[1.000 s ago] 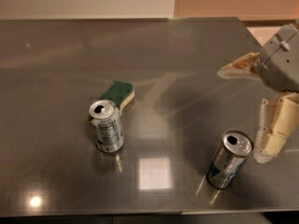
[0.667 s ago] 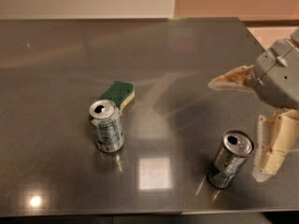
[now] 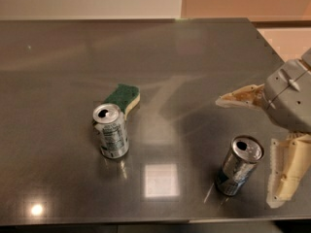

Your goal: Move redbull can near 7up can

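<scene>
1. Work surface. The dark grey, glossy table (image 3: pixel 63 57) fills nearly the whole camera view. Ceiling lights reflect off it, so treat it as smooth and low in friction: a can pushed along it is likely to slide or tip.

2. End effector. The grey-bodied two-finger gripper (image 3: pixel 245 152) enters from the right edge. Its cream-coloured fingers (image 3: pixel 286 174) are spread wide apart and hold nothing. One finger reaches left above the target can. The other hangs just to the right of it. Neither appears to touch the can.

3. Target. The slim, tall silver can with dark blue patches, the redbull can (image 3: pixel 239 171), stands upright at the front right of the table, in the gap between the two fingers.
   - Handling estimate: light, rigid thin-walled metal with a slick painted skin and a narrow base. Its tab opening looks open, so contents may spill if it is tipped.
   - Grip point: across the body at about mid-height, with moderate force so the wall does not dent.

4. Destination. The shorter, wider silver-grey can with a printed text panel, the 7up can (image 3: pixel 111 131), stands upright at front left, well apart from the target.

5. Obstruction. A green-and-yellow sponge (image 3: pixel 122 97) lies just behind the 7up can. Approach from the right or front side.
</scene>
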Motion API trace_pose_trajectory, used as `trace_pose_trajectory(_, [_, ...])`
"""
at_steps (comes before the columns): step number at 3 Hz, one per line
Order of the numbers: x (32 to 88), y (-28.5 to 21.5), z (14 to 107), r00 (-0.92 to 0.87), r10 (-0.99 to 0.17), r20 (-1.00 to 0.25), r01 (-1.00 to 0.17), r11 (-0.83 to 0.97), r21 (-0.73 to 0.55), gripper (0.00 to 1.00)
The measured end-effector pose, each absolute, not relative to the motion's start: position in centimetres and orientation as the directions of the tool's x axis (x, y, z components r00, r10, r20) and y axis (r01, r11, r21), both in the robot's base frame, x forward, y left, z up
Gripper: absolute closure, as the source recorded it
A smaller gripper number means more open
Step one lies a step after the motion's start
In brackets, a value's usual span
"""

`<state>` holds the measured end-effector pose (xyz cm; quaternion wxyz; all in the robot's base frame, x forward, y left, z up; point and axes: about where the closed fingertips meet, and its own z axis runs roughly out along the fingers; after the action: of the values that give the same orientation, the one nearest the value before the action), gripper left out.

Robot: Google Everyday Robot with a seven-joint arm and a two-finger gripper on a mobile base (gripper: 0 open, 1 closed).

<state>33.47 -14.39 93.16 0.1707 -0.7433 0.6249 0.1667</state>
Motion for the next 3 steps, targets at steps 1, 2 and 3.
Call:
trace_pose_trajectory(1, [33.59, -15.1, 92.68, 0.158, -0.876, -0.456, -0.987, -0.153, -0.048, 0.0])
trace_pose_trajectory(2, [33.64, -15.45, 92.26, 0.152, -0.877, -0.456, -0.988, -0.147, -0.046, 0.0])
trace_pose_trajectory(3, [33.54, -15.44, 91.8, 0.146, -0.877, -0.457, -0.989, -0.144, -0.039, 0.18])
